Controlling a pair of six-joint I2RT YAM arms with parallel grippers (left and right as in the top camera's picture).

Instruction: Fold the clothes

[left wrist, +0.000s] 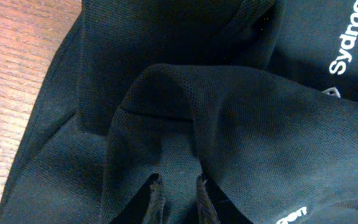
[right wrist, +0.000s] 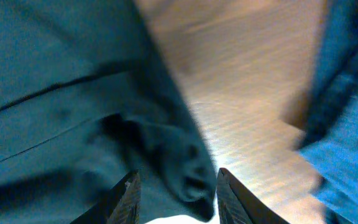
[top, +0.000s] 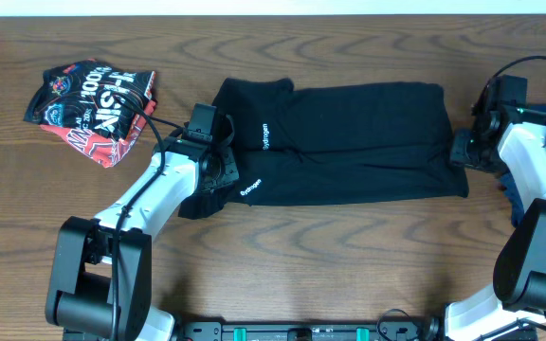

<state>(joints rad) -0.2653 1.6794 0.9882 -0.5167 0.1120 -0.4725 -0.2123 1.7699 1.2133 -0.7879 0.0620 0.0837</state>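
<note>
Shirt (top: 349,142), black, is laid at middle of desk (top: 349,265), long axis from 9 to 3 o'clock. Left end effector (left wrist: 179,184) is set at 9 o'clock end, nipped on raised fold of cloth. Right end effector (right wrist: 174,180) is set at 3 o'clock end, jaws apart above bunched corner; cloth is not yet clamped. Each end is nearest to own arm. Red-black garment (top: 93,104) is left at 10 o'clock.

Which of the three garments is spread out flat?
The black shirt mid-table, with white logos; the red-black printed garment is crumpled at left, the blue garment mostly hidden at right.
</note>
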